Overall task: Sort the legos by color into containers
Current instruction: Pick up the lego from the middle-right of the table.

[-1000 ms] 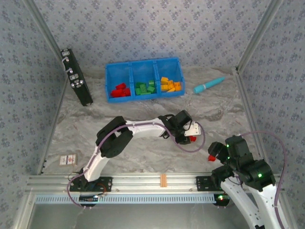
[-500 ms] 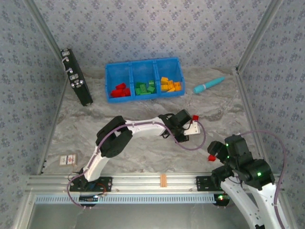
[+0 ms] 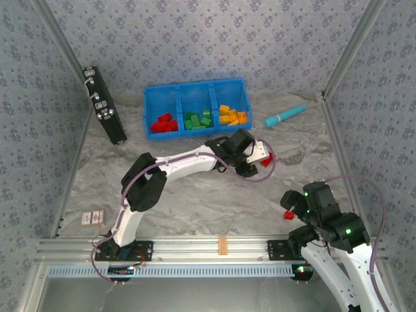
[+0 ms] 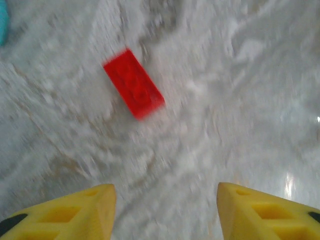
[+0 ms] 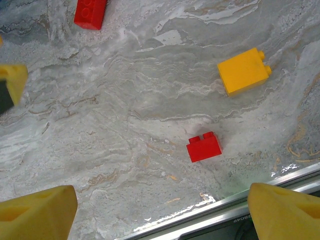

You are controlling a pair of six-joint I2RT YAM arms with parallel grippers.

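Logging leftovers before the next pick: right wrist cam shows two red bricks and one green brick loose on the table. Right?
Not quite: the third brick is yellow, not green. The right wrist view shows the yellow brick loose on the table, along with the small red brick and the larger red brick at the top edge.

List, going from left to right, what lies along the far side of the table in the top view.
Black panel → red legos → green legos → orange-yellow legos, all three groups inside the blue bin → teal stick.
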